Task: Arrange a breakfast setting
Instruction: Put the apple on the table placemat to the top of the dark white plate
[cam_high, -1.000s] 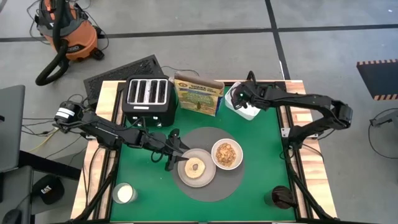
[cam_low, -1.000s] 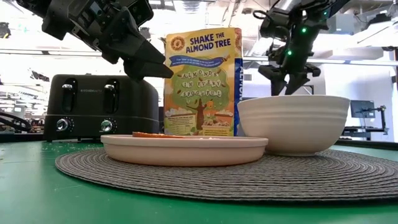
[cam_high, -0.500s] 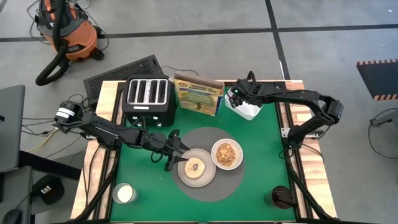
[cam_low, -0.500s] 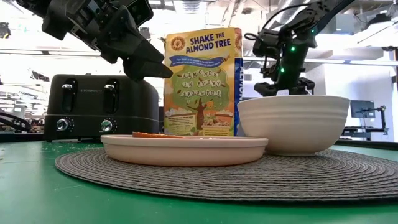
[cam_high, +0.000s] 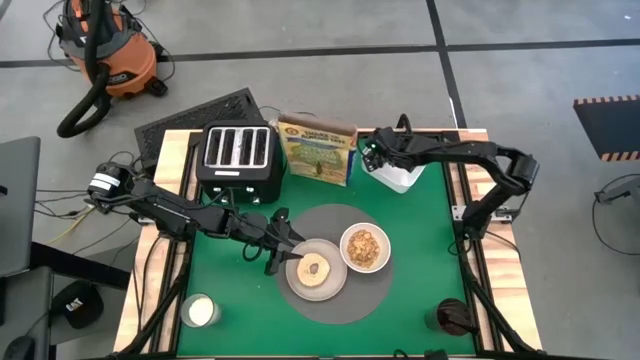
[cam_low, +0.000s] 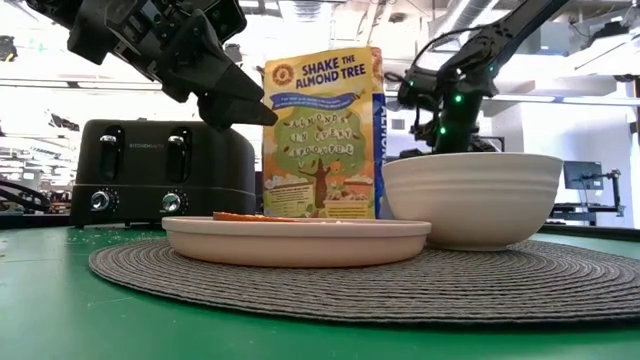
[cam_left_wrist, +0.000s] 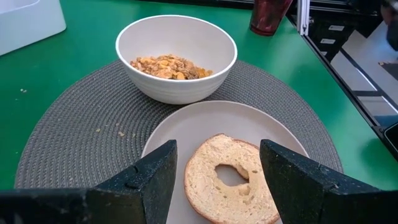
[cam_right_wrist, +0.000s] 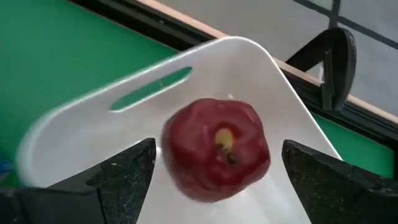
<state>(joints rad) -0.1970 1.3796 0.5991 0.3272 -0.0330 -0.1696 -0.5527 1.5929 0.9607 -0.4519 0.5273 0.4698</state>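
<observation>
Right gripper (cam_right_wrist: 211, 180) hangs over the white container (cam_high: 398, 176) at the back of the table, fingers spread wide, with the red fruit (cam_right_wrist: 214, 149) lying in the container directly between and just beyond them, not yet gripped. Left gripper (cam_left_wrist: 217, 180) hovers low over the plate (cam_high: 316, 269), also open, the round toasted bread (cam_left_wrist: 233, 177) resting on the plate right beneath its fingers. Just beyond that sits the bowl (cam_left_wrist: 176, 57) with brown cereal (cam_left_wrist: 170, 66) in it, both dishes on the woven mat (cam_high: 375, 300). So bread and cereal look done; the fruit seems to be next, and I can't spot any spoon on the table yet.
</observation>
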